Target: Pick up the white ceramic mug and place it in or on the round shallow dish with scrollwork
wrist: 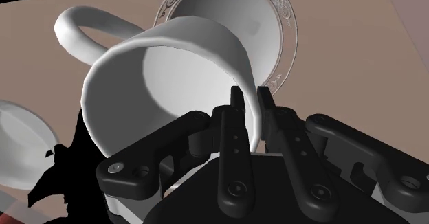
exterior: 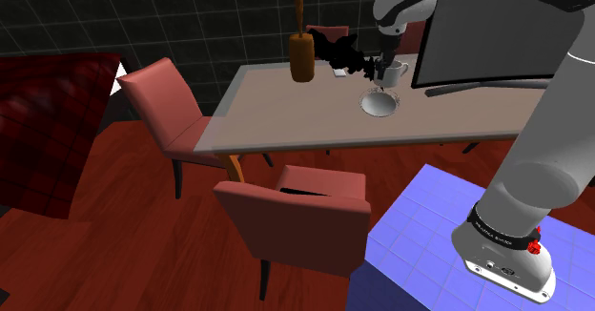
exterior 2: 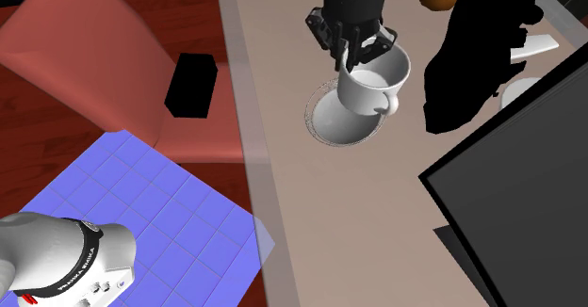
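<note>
Wrist view shows the gripper (wrist: 249, 97) clamped on the rim wall of the white mug (wrist: 158, 78), suspended over the scrollwork dish (wrist: 287, 25); rigid, smooth and likely brittle, the mug may pivot in this grip.

A smooth, faintly glossy white surface is seen on the mug (wrist: 172, 85). The dish (wrist: 290, 36) is rendered equally smooth, with fine scrollwork traced round its rim. The table (exterior 2: 358, 220) top is shown matt and plain. A dull black sheen is noted on the gripper (wrist: 249, 97), and polished reddish wood planks on the floor (exterior: 143, 223).
</note>
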Tool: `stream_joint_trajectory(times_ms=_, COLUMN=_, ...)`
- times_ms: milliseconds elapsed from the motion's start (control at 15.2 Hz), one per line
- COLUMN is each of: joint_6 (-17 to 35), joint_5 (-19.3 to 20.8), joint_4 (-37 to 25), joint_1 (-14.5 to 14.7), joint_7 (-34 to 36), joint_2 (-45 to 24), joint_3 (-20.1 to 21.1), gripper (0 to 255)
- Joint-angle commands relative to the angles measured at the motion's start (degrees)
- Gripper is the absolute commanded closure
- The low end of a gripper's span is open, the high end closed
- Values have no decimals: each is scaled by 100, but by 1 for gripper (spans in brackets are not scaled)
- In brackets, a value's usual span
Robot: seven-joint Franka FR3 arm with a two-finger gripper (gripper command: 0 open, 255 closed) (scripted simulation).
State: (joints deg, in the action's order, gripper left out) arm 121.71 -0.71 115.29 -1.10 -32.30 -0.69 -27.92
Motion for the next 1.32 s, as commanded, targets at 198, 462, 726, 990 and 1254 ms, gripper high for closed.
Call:
stream_joint_trajectory(times_ms=198, joint_6=361, joint_5=-93, joint_4=221, joint_1=-5, joint_7=-50, joint_2=-156, joint_3=1, gripper=255)
stream_joint_trajectory(times_ms=462, joint_6=654, joint_5=-180, joint_4=395, joint_1=-16, joint_7=-112, joint_2=-291, joint_3=1, gripper=255)
stream_joint_trajectory(times_ms=726, joint_6=972, joint_5=-298, joint_4=563, joint_1=-32, joint_7=-194, joint_2=-463, joint_3=10, gripper=255)
stream_joint_trajectory(times_ms=990, joint_6=972, joint_5=-298, joint_4=563, joint_1=-33, joint_7=-194, joint_2=-463, joint_3=11, gripper=255)
stream_joint_trajectory(times_ms=1254, joint_6=972, joint_5=-298, joint_4=563, joint_1=-33, joint_7=-194, joint_2=-463, joint_3=11, gripper=255)
